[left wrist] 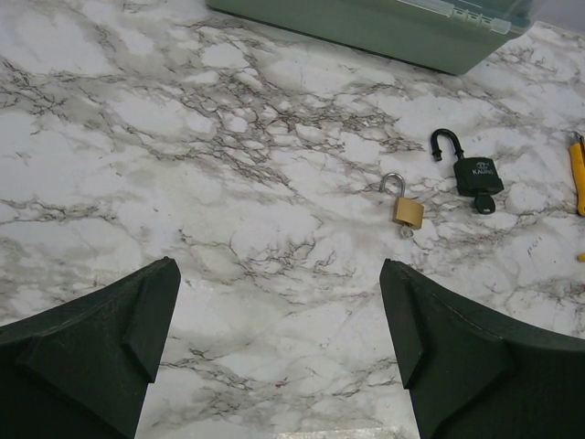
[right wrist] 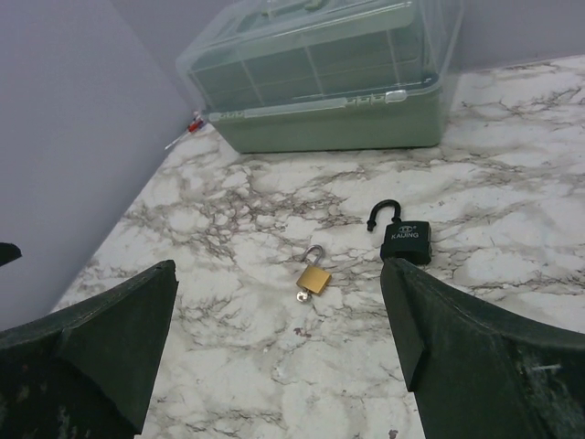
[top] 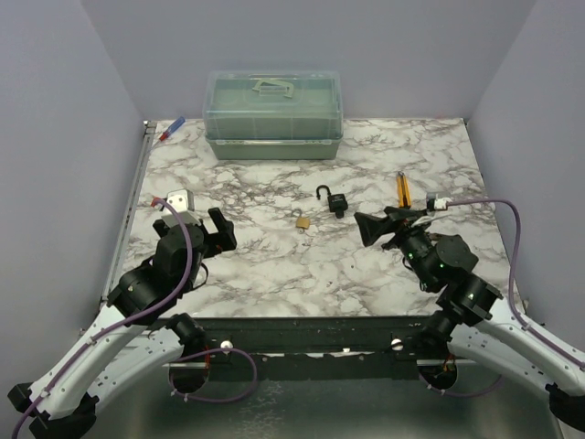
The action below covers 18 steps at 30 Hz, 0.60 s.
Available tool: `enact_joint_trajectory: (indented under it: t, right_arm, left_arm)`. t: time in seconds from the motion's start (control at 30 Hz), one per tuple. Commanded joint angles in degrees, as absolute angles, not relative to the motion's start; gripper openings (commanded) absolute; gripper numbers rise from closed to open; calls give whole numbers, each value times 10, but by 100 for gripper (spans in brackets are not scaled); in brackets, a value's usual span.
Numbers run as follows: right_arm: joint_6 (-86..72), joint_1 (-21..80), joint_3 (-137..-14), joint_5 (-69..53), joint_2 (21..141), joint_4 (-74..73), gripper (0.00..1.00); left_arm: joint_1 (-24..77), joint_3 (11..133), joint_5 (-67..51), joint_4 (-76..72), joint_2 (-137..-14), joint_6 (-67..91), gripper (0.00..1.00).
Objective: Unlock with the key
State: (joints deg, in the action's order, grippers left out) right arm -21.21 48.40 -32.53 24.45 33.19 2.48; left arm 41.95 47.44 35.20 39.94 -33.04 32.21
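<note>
The key (left wrist: 484,203) sits plugged into the underside of the black padlock (left wrist: 477,174), only its rounded black head showing. Seen from the left gripper (left wrist: 279,302) it lies ahead and off to the right, past the line of the right-hand finger (left wrist: 457,366) and well apart from it. From the right gripper (right wrist: 279,293) the same padlock lies ahead, just beyond the tip of the right-hand finger, and the key cannot be made out in that view. The padlock lies flat on the marble table (top: 274,265) with its shackle swung free at one end. Nearer the centre line of both grippers is a small brass padlock (left wrist: 409,212) with its shackle also raised and a pale little key at its base. Both grippers stand spread wide and hold nothing, their fingers clear of the table's things. In the top view the right gripper (top: 366,229) points at the black padlock from near by, and the left gripper (top: 194,230) is farther off. Beyond the locks, at the far edge, stands a green plastic box (top: 273,114) with a clear lid. A yellow-handled tool (top: 402,187) lies beside the right gripper.
</note>
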Motion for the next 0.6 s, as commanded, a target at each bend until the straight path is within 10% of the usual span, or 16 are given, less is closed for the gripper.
enact_joint_trajectory:
  t: [0.0,0.57]
  right_arm:
    - [-232,485,-299,291,292,2,100]
    - [-235,485,-283,321,271,12,100]
  left_arm:
    - [415,470,368,388,-329,310,99]
    - [412,467,364,384,-332,307,99]
